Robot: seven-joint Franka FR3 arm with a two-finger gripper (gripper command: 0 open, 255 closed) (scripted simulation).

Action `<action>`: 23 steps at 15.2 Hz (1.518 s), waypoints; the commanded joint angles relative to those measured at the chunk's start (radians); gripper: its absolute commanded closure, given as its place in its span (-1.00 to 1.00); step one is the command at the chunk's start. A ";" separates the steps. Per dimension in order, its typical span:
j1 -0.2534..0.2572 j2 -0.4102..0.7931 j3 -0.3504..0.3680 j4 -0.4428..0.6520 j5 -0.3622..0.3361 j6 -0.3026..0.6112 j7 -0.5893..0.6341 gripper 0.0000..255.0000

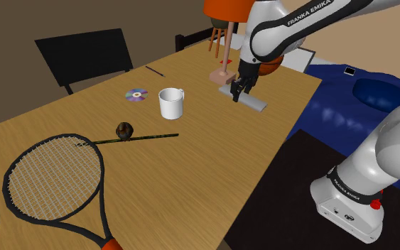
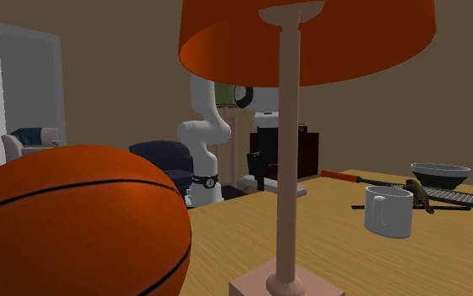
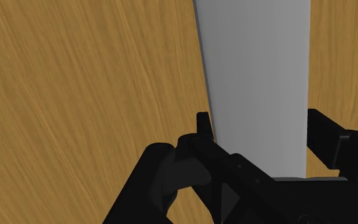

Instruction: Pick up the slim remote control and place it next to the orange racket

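Note:
The slim remote (image 1: 252,102) is a plain grey slab lying at the far end of the wooden table (image 1: 212,163), close to the lamp base. My gripper (image 1: 236,91) comes down near its middle and is shut on it. In the wrist view both black fingers (image 3: 203,125) clasp the long sides of the remote (image 3: 257,76), with wood grain beside it. I cannot tell whether the remote touches the table or sits just above it. The racket (image 1: 52,177), dark-framed with an orange handle (image 1: 110,243), lies at the near end, far from the gripper.
A white mug (image 1: 171,103), a CD (image 1: 136,94), a small brown bird figure and a thin dark stick (image 1: 148,137) lie between remote and racket. The orange-shaded lamp (image 1: 222,75) and a basketball (image 1: 268,67) crowd the gripper. The table's edge runs down the shoulder view's right.

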 commanded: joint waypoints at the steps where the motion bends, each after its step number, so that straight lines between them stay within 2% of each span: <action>1: -0.001 -0.018 -0.001 0.012 -0.001 -0.030 0.000 1.00; 3: -0.001 -0.034 0.000 0.024 -0.002 -0.058 0.001 1.00; 6: 0.033 -0.087 0.043 -0.033 0.008 -0.053 0.071 1.00; 15: 0.147 -0.198 0.191 -0.139 0.070 -0.051 0.286 1.00; 23: 0.254 -0.222 0.340 -0.149 0.136 -0.053 0.490 1.00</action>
